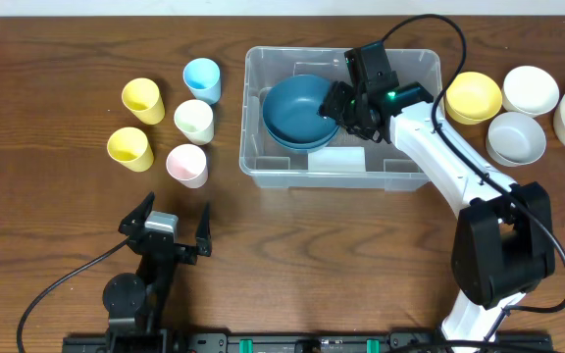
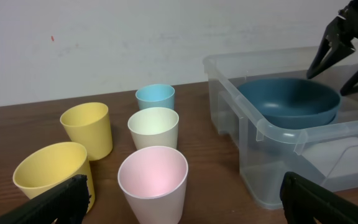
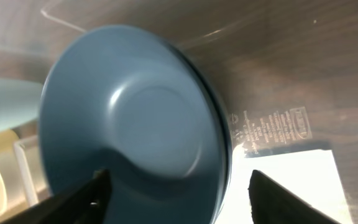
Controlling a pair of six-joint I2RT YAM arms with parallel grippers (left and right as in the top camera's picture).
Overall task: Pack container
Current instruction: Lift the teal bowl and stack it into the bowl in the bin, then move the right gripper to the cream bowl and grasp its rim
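Note:
The clear plastic container (image 1: pixel 253 118) stands at the table's middle back, with a white label (image 1: pixel 336 160) on its base. Two stacked dark blue bowls (image 1: pixel 300 110) lie in its left part. My right gripper (image 1: pixel 349 106) is open inside the container, over the right edge of the bowls, holding nothing. In the right wrist view its fingers (image 3: pixel 182 205) straddle the bowl (image 3: pixel 129 118) rim, with the label (image 3: pixel 291 180) to the right. My left gripper (image 1: pixel 177 208) is open and empty near the front, facing the pink cup (image 2: pixel 153 180).
Several cups stand left of the container: two yellow (image 1: pixel 142 99) (image 1: pixel 129 148), a blue (image 1: pixel 202 79), a pale cream (image 1: pixel 194 121), a pink (image 1: pixel 187 165). Right of the container are a yellow bowl (image 1: pixel 474 96) and white bowls (image 1: pixel 530 89) (image 1: pixel 516 137).

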